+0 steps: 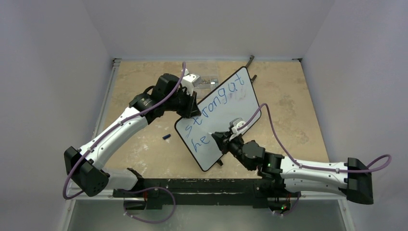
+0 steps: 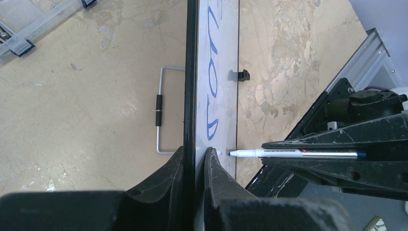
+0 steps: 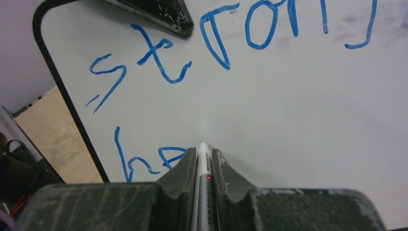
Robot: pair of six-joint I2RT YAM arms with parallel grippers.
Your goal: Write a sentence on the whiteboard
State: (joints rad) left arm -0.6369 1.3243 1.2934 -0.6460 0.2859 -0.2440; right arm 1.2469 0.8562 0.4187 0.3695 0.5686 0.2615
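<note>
Holding a white pen [image 3: 203,161] tight between its 2 fingers, the right gripper [image 3: 204,153] points it straight at the whiteboard [image 3: 298,125]. The pen tip sits right at the white face, just past the fingertips. I cannot tell if it touches. Just to the left of the tip are the blue letters "he", row 2 of the sentence [image 3: 154,52]. Farther ahead of this gripper runs row 1, "strong at".

The left gripper [image 2: 195,153] is closed on the board's thin black edge, with 1 finger on each side. Past its fingertips, a silver wire stand [image 2: 161,110] sticks out from the back of the board. A small black clip [image 2: 239,75] sits at the board's far edge. A small blue thing [image 1: 166,137] lies on the desk [image 1: 144,91], near the left gripper [image 1: 190,113] and apart from the board.
</note>
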